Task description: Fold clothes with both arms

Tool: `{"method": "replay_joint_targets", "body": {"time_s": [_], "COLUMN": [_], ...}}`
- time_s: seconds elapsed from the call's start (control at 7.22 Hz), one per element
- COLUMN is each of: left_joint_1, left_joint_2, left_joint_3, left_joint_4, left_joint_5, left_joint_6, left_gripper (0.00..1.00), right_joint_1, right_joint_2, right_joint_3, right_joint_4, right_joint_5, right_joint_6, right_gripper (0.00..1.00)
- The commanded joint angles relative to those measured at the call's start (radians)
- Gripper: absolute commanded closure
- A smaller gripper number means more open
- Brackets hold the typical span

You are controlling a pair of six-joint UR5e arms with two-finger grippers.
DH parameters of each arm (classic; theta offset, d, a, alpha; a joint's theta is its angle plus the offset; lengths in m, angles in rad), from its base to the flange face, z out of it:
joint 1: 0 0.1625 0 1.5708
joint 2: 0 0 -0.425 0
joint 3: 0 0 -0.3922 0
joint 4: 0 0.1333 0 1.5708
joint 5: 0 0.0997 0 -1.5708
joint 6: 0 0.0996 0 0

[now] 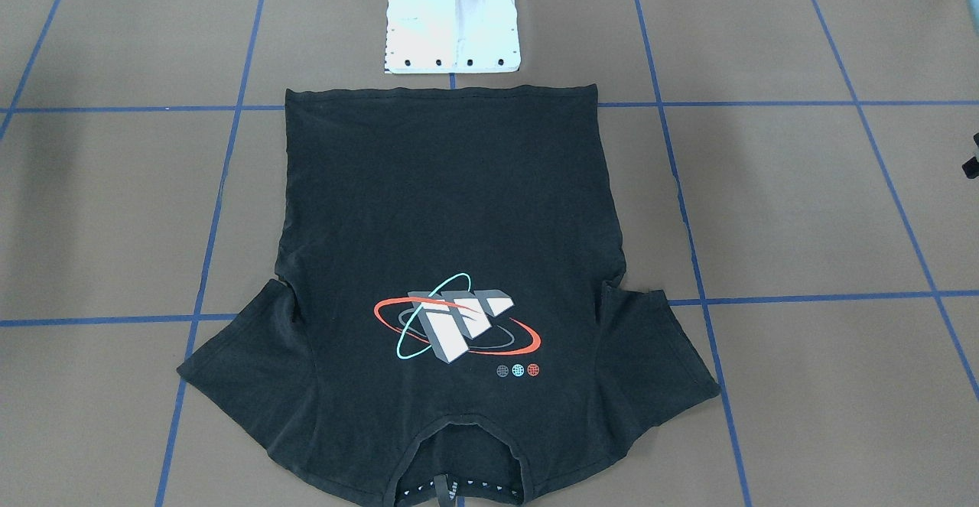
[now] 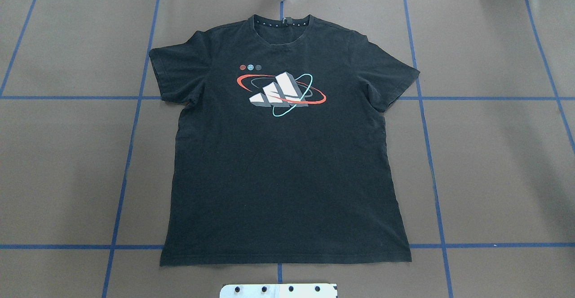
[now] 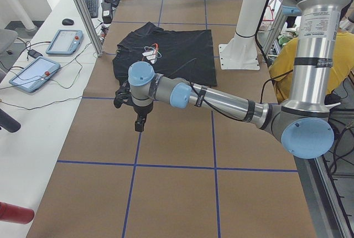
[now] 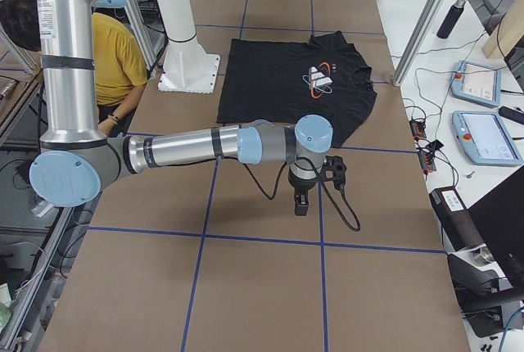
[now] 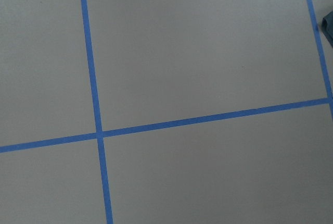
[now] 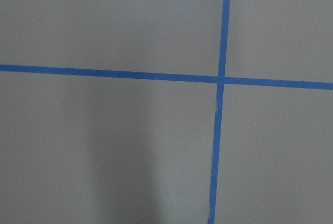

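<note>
The black T-shirt lies flat and spread out on the brown table, print up, with the collar at the far side and the hem toward the robot base. It also shows in the front-facing view. My left arm reaches out over bare table to the side of the shirt, and its gripper points down, apart from the cloth. My right arm does the same on the other side, with its gripper off the shirt. I cannot tell whether either gripper is open or shut. Both wrist views show only table and blue tape, but for a bit of dark cloth at the right edge of the left one.
The white base pedestal stands just behind the shirt's hem. Blue tape lines grid the table. Side benches hold tablets and cables. Metal frame posts stand at the table's far edge. A person in yellow sits behind the robot.
</note>
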Motion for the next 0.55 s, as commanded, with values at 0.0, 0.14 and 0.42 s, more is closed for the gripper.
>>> {"method": "replay_joint_targets", "body": {"time_s": [0.0,0.14,0.42], "left_joint_1": [-0.002,0.000,0.000], "left_joint_2": [-0.002,-0.003,-0.002], "left_joint_3": [0.000,-0.011,-0.033], "left_joint_4": [0.004,0.022,0.024], "left_joint_5": [-0.004,-0.006,-0.003], "left_joint_6": [-0.003,-0.005,-0.009], "left_gripper": [0.00,0.00,0.00], "right_joint_1": [0.000,-0.001,-0.001], "right_joint_2": [-0.012,-0.012,-0.015], "right_joint_3": [0.009,0.009,0.010], "right_joint_4": [0.003,0.003,0.005], "right_joint_5": [-0.004,-0.004,0.001], "right_joint_6": [-0.016,-0.016,-0.015], "right_gripper": [0.00,0.00,0.00]}}
